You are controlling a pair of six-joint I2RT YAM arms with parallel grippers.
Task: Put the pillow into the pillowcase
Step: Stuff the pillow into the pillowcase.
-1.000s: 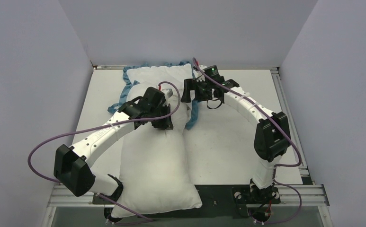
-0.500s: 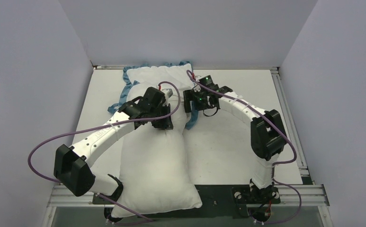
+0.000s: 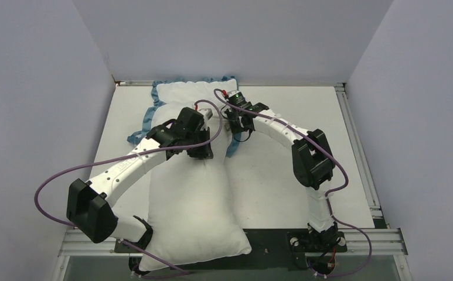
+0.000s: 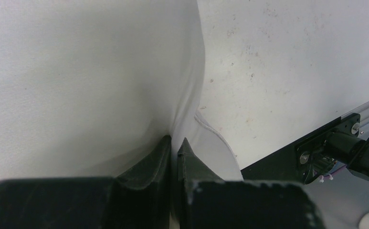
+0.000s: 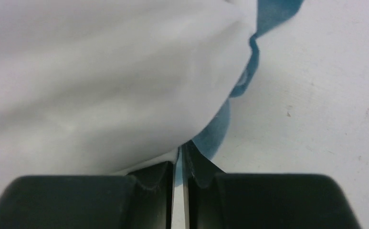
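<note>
Two arms are being shown from above, bent in over a plump white rectangular fabric pillow (image 3: 191, 199) that is lying on the left half of the flat white table (image 3: 294, 117). Its long axis is running from the near edge towards the far wall. The near end is hanging over the black base rail (image 3: 271, 240). The far end is being enclosed by the thin pillowcase (image 3: 230, 145) with the blue ruffled edge, whose mouth is facing the arms. A wide band of table is being left bare to the right of the pillow, up to the metal side rail (image 3: 353, 134). Only a narrow strip is showing on the left, and grey walls (image 3: 230, 35) are closing in three sides. The left gripper (image 3: 202, 153) is being pressed onto the pillow's middle, and the right gripper (image 3: 233, 126) is being held at the pillowcase's right rim.

From the left wrist, the dark fingers (image 4: 158, 155) are being seen drawn almost together, clamped on a pinched fold of the pillow near its right edge, with bare table just beyond.

From the right wrist, the right fingers (image 5: 199, 167) are being seen closed on a thin white layer of the pillowcase, its blue ruffle lying just past the tips and open table lying to the right.
</note>
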